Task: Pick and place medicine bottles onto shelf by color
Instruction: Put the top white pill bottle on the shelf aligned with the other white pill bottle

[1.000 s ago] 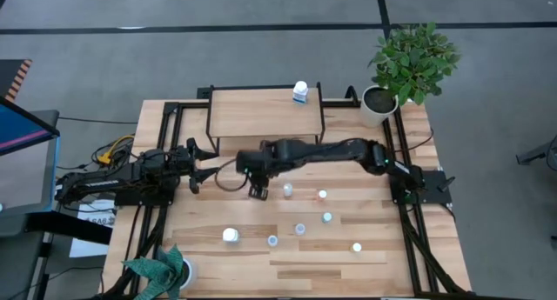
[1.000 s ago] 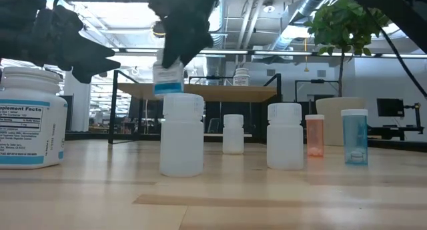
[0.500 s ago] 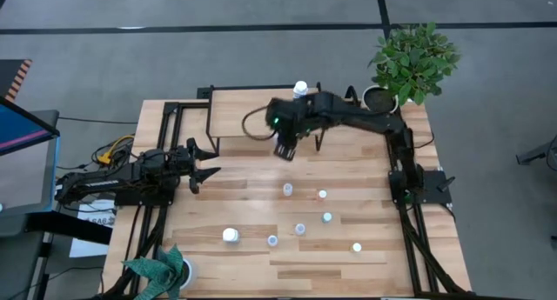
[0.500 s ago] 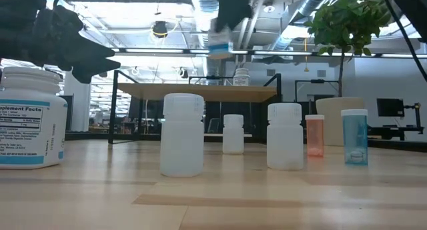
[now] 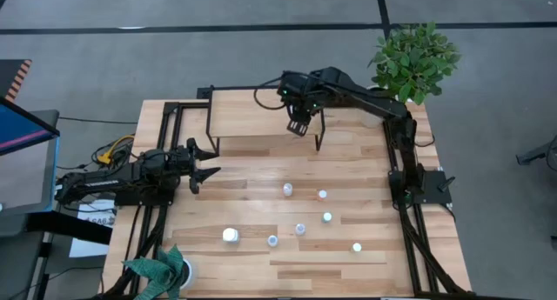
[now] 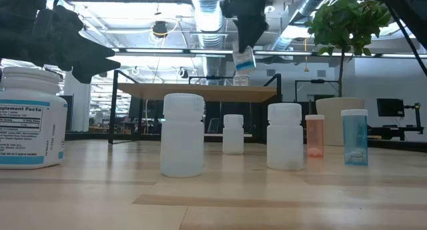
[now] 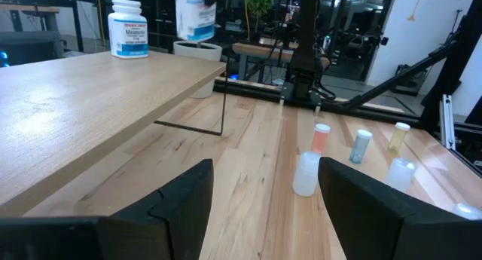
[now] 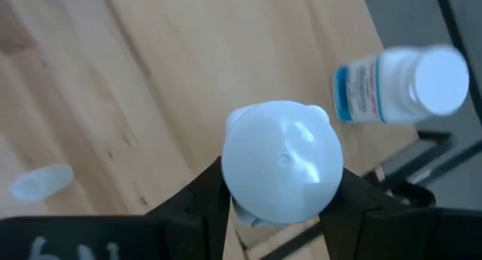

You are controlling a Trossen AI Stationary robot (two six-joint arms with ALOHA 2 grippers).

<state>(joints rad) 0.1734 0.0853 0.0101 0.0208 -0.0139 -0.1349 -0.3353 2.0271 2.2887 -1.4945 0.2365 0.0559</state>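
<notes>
My right gripper [image 5: 298, 124] hovers over the right part of the light-wood shelf [image 5: 252, 113], shut on a white medicine bottle [image 6: 244, 59] with a bluish label. The same bottle shows in the left wrist view [image 7: 195, 15]. Another white bottle [image 8: 399, 85] with a bluish label stands on its base on the shelf just beyond it. Several small bottles [image 5: 300, 229] stand on the tabletop's near half. My left gripper [image 5: 204, 161] waits open at the table's left, pointing level toward the right. My right gripper pinches the bottle by its white cap [image 8: 282, 169], one finger [image 8: 203, 196] on each side. The fingers come from above, slanting down. The bottle hangs below them, slightly tilted, lifted clear above the shelf board.
A potted plant [image 5: 408, 63] stands at the far right corner beside the shelf, and another pot with leaves [image 5: 165, 270] sits at the near left corner. A large labelled bottle [image 6: 30, 117] stands close to the low camera. Bare shelf board lies to the left.
My right gripper has carried the bottle up from over the table's middle toward the far edge and the right. It now hangs over the shelf's right part and tips more steeply downward. The bottle has stayed in the hold, clear of everything.
</notes>
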